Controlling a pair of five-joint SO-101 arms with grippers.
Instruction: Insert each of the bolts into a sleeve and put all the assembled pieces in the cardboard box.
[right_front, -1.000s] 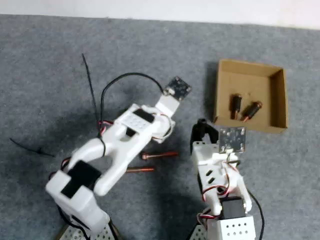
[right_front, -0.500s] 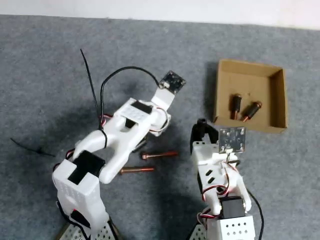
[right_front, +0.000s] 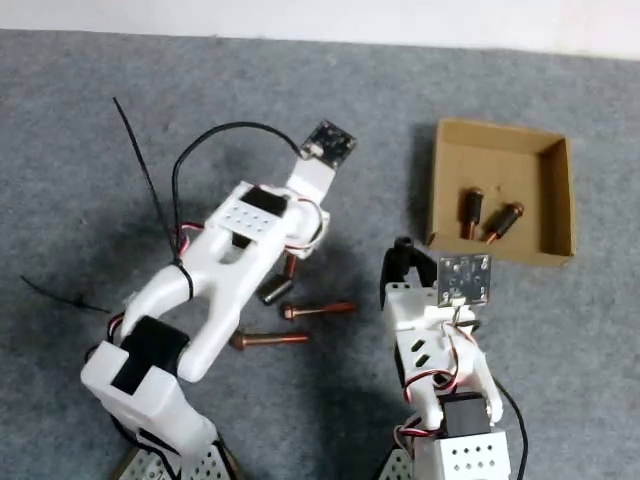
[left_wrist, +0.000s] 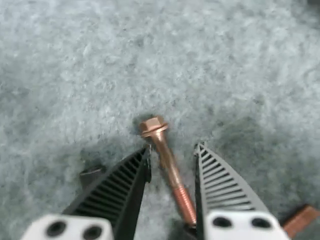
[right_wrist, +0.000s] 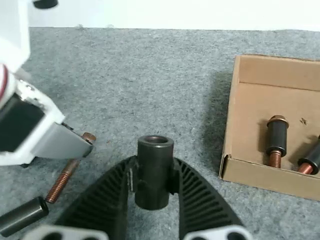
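The left gripper, jaws apart, is being shifted leftward and farther, straddling a bolt lying on the carpet. An upright sleeve is being clamped by the right gripper, likely awaiting insertion.

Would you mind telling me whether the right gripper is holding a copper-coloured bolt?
No, the right gripper is shut on a black cylindrical sleeve, which stands upright in its grasp.

Soft, even light covers the grey tabletop in the high view. Diffuse shadow lies left of the left arm and the cardboard box. In the left wrist view, dimmer shade rings the bolt at centre.
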